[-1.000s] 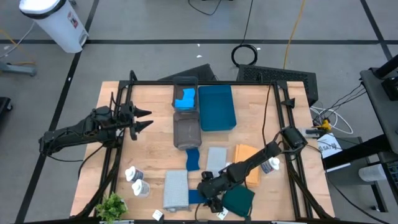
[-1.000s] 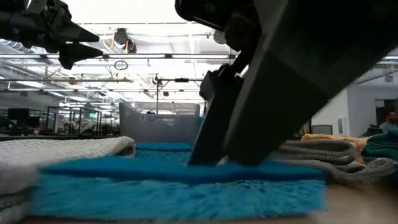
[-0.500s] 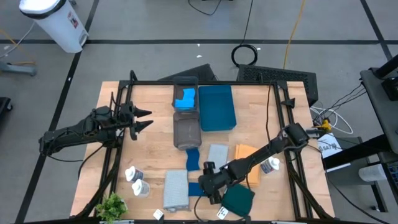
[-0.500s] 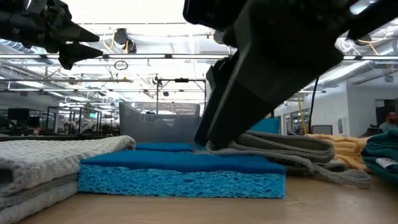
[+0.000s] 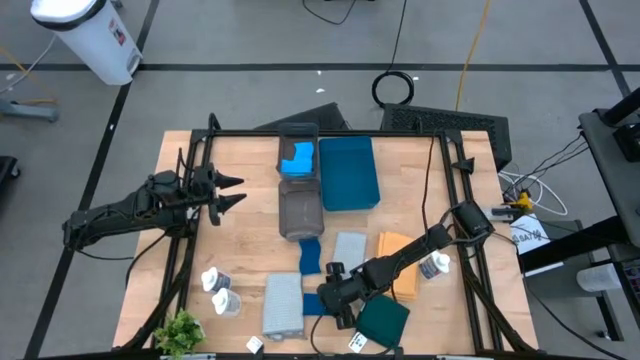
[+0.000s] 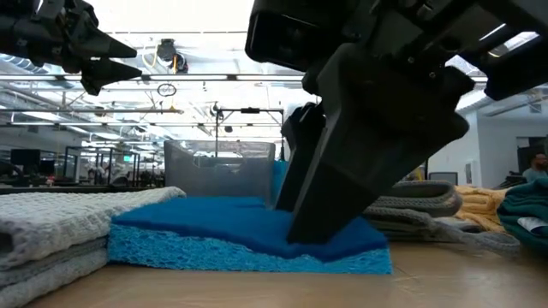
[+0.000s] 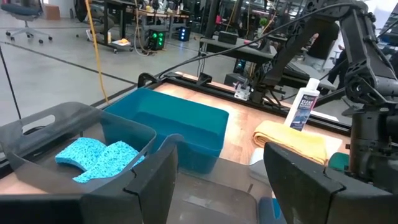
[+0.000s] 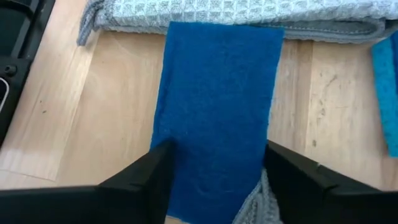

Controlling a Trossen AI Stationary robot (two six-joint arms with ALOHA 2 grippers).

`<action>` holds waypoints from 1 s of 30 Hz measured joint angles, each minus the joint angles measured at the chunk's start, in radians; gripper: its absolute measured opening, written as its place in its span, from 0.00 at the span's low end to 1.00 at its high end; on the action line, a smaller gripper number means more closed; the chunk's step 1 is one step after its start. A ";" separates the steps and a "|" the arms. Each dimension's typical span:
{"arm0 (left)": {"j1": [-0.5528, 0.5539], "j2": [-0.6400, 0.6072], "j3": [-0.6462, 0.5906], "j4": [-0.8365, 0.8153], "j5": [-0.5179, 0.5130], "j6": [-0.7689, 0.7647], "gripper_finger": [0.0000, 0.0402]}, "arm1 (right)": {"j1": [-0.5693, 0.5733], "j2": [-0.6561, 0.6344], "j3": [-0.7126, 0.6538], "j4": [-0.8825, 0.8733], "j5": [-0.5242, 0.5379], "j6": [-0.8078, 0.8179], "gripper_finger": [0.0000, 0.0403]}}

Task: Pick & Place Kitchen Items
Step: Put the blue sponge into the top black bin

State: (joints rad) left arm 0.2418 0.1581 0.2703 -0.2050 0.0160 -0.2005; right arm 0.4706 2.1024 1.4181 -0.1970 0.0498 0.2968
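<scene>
— Colours on the table, please.
— Sponge under the black right gripper: bright blue, pitted texture. Second sponge in the smoky grey tray: lighter blue.
— Cloths?
— One grey waffle-weave cloth, one pale blue cloth, one orange cloth, one dark teal cloth.
— Remaining items?
— Teal tray; white bottle with a dark blue label; green plant; light wood tabletop.

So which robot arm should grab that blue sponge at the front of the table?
The right one, probably. The right gripper is already down on the blue sponge, open fingers either side and pressing a dent into it. The left gripper hangs open in the air, far across the table.
</scene>
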 joint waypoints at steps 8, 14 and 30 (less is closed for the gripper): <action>0.000 0.000 0.000 0.000 0.000 0.001 0.61 | 0.000 -0.016 -0.003 0.070 -0.002 -0.062 0.23; 0.000 0.000 0.000 0.000 0.000 0.003 0.61 | 0.000 -0.016 -0.003 0.112 -0.002 -0.075 0.12; 0.000 0.000 0.000 0.000 0.000 0.014 0.61 | -0.006 -0.025 -0.002 -0.036 -0.004 0.012 0.24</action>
State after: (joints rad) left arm 0.2417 0.1579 0.2703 -0.2050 0.0158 -0.1860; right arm 0.4644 2.0771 1.4166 -0.2329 0.0461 0.3091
